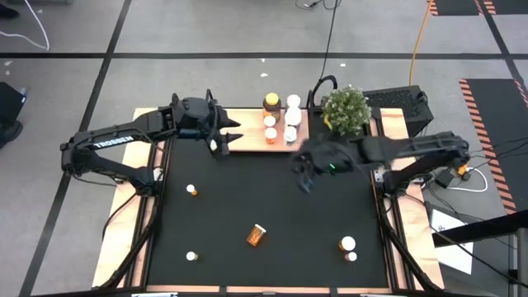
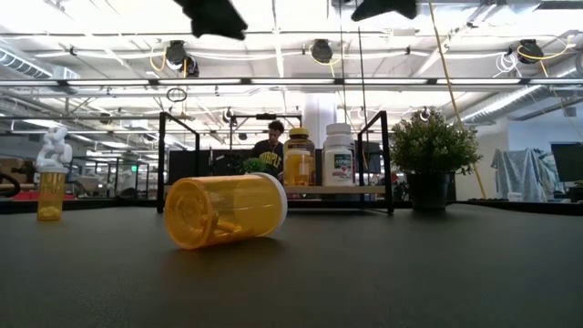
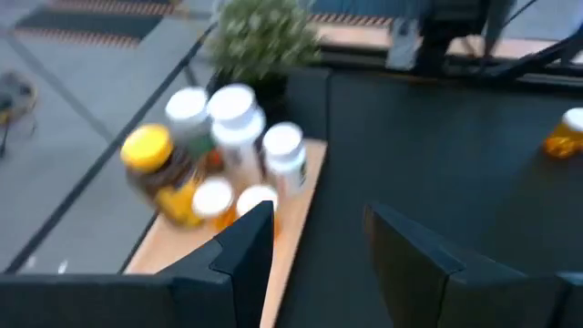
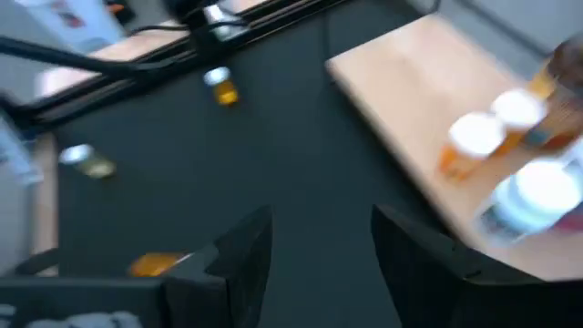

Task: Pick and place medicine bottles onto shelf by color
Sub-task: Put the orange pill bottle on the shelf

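Note:
The light-wood shelf (image 1: 252, 139) stands at the mat's far edge. On its right part several medicine bottles stand upright: a yellow-lidded amber jar (image 1: 271, 103), white bottles (image 1: 293, 103) and small orange ones (image 1: 270, 134). More bottles are on the black mat: an orange one lying on its side (image 1: 256, 235) and small upright ones (image 1: 191, 190), (image 1: 191, 256), (image 1: 347, 244). My left gripper (image 3: 319, 246) hovers open and empty at the shelf's bare left end. My right gripper (image 4: 319, 255) hangs open and empty over the mat, just near of the shelf's right end.
A green potted plant (image 1: 345, 110) stands at the far right, beside the shelf. The shelf has black corner posts (image 2: 164, 159). A person (image 2: 271, 146) sits in the room beyond the table. The mat's middle (image 1: 264, 198) is bare.

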Robot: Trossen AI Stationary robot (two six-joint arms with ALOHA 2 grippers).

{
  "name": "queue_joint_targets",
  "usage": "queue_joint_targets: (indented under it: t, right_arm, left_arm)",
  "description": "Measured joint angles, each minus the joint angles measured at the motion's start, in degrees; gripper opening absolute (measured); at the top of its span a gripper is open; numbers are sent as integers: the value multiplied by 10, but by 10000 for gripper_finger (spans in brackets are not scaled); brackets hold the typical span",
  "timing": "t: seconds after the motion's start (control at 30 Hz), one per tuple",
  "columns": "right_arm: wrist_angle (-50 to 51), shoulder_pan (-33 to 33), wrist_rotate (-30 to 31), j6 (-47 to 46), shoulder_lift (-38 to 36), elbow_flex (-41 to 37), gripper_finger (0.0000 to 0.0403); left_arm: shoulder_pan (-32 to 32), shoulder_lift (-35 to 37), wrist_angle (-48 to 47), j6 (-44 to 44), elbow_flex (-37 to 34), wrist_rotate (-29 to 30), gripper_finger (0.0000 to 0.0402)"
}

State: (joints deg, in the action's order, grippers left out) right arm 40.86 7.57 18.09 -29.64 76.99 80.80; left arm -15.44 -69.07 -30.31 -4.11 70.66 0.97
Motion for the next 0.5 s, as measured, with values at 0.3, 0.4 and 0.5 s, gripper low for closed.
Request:
queue_joint_targets:
  t: [0.3,0.4,0.5]
  right_arm:
    - [177,145,-41,-134,-27,-37,176]
    - [194,164,-107,-115,-27,-50,194]
    - [189,171,-183,-51,-26,-55,223]
  left_arm:
    - [45,-24,36,77,0,-12,172]
    - [70,-25,-2,77,0,-7,172]
    - [91,-25,-14,108,0,-10,172]
